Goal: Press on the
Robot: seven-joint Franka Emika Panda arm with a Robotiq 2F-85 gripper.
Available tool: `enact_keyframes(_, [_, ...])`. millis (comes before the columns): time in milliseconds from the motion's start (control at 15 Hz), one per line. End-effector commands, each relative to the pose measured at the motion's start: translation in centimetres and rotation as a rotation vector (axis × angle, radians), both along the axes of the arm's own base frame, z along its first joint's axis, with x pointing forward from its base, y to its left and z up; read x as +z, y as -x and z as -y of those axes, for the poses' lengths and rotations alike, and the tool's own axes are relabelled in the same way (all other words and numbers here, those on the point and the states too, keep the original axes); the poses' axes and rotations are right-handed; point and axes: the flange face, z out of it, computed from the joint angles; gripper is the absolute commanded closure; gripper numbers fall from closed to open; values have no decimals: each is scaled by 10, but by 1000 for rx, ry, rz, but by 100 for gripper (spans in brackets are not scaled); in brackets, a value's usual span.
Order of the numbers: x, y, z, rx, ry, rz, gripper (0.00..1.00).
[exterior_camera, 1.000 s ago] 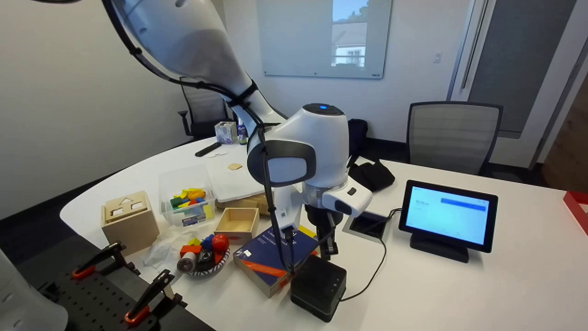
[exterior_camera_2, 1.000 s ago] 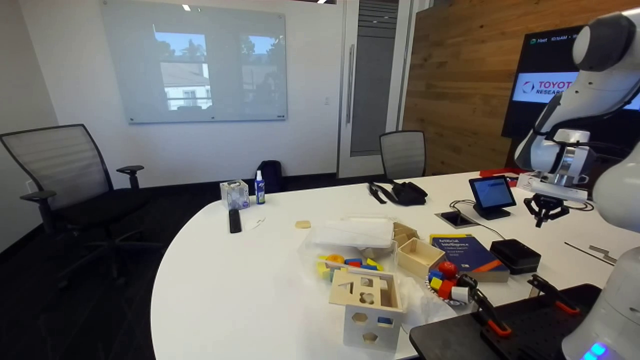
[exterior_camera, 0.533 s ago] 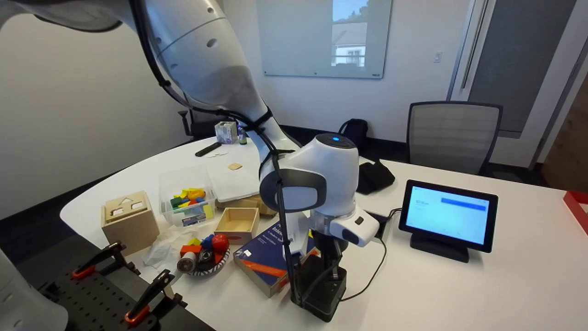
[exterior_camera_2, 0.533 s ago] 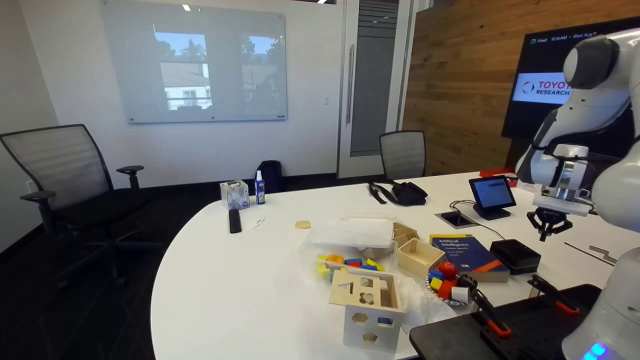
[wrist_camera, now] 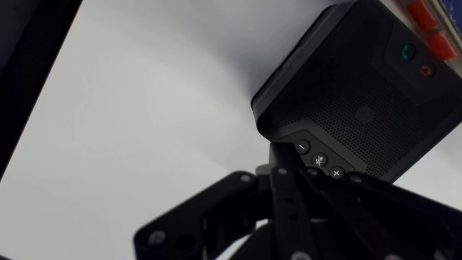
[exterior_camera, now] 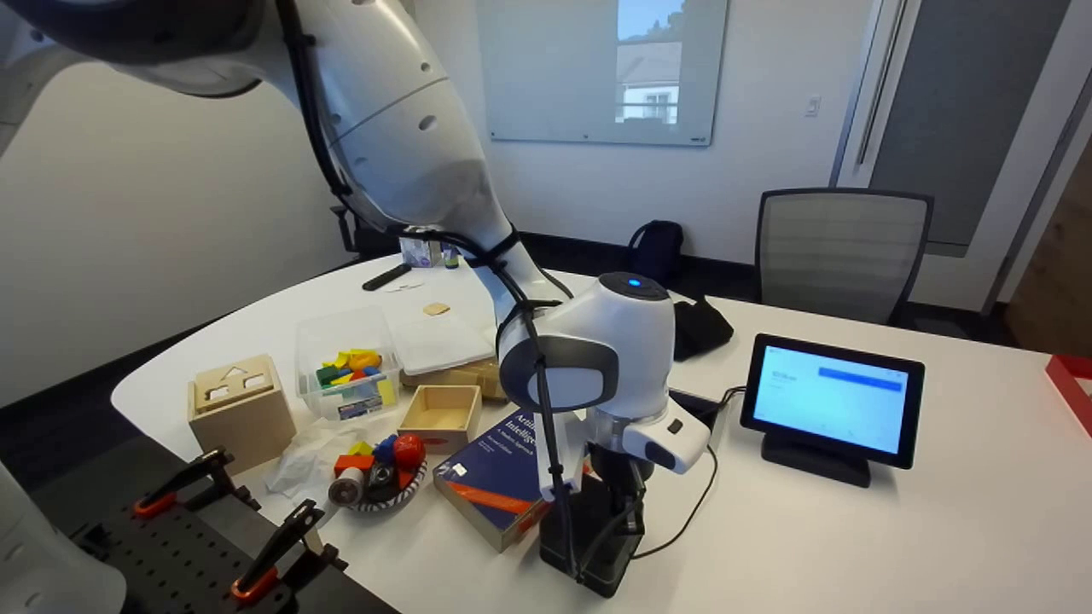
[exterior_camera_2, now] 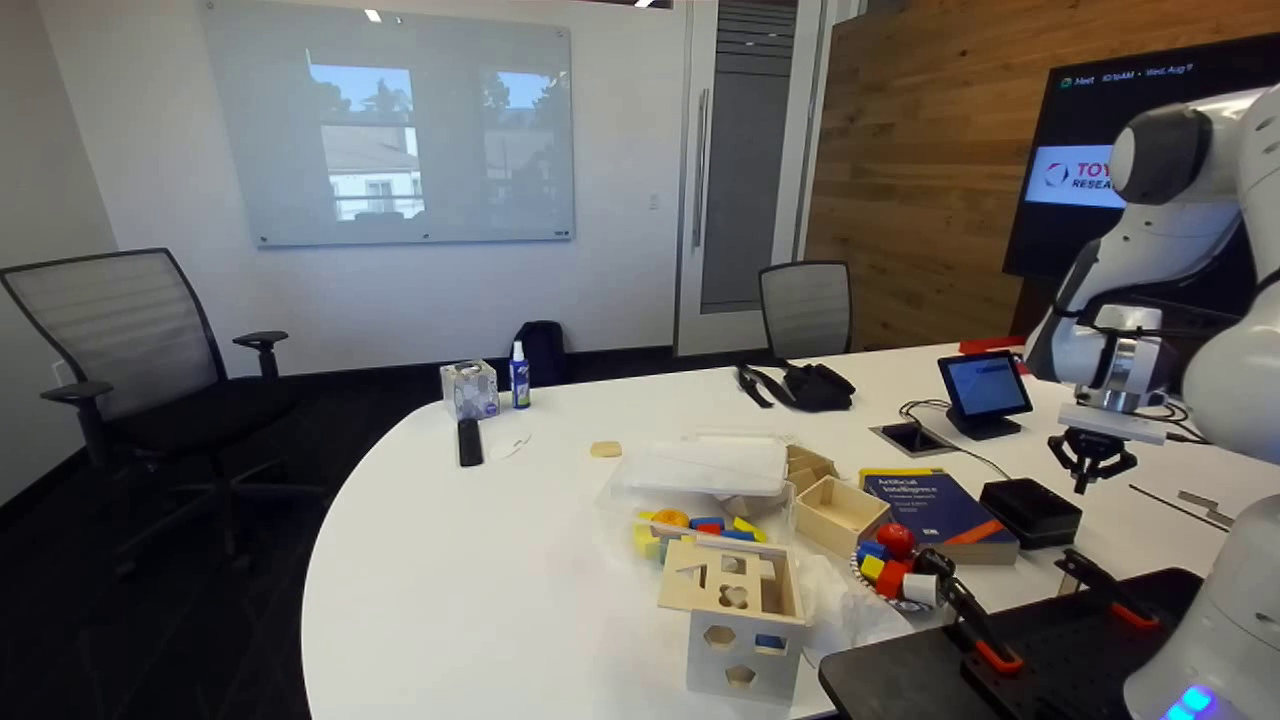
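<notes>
A black speaker box lies on the table in both exterior views (exterior_camera: pixel 584 533) (exterior_camera_2: pixel 1032 512). In the wrist view the speaker box (wrist_camera: pixel 346 90) shows a minus button (wrist_camera: pixel 302 146), a crossed-out microphone button (wrist_camera: pixel 319 159) and a plus button (wrist_camera: pixel 336 173) along one edge. A green phone button (wrist_camera: pixel 408 52) and a red phone button (wrist_camera: pixel 427 71) sit at the far edge. My gripper (wrist_camera: pixel 283 148) is shut and empty, its fingertips beside the minus button in that view. It also shows in both exterior views (exterior_camera: pixel 633 516) (exterior_camera_2: pixel 1080 488). I cannot tell whether it touches the box.
A thick blue book (exterior_camera: pixel 490 477) lies against the box. A tablet on a stand (exterior_camera: pixel 832 401) and a cable (exterior_camera: pixel 695 516) are nearby. A bowl of toys (exterior_camera: pixel 388 486), an open wooden box (exterior_camera: pixel 441 414) and clamps (exterior_camera: pixel 277 554) stand to the side.
My gripper has come down from above and behind the speaker box to its button edge. It stays shut. The box and the other objects have not moved.
</notes>
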Motion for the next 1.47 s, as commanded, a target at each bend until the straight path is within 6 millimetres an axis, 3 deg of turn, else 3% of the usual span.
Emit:
enact_keyframes(0, [-4,-11,3,-2,3,-8,100])
enact_keyframes(800, [-19,-37,-9,15,-1,-20,100])
enact_keyframes(1400, [-26,-26,-1,-7,-10,-39,100])
